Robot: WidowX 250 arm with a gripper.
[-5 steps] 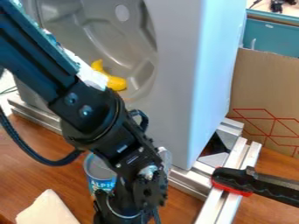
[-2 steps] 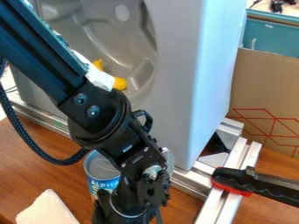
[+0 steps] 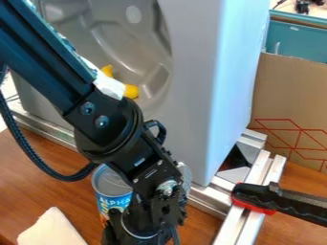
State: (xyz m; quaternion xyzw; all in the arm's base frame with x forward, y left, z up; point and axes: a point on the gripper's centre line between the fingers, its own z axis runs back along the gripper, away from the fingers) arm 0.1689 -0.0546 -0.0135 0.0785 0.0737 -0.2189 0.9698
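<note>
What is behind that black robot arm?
Behind the arm: part of a can and part of a yellow object in the grey hollow. The arm covers the rest; what else it hides is unclear.

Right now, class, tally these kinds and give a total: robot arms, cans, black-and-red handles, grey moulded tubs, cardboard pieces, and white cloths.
Robot arm: 1
Can: 1
Black-and-red handle: 1
Grey moulded tub: 1
Cardboard piece: 1
White cloth: 1
Total: 6
</note>
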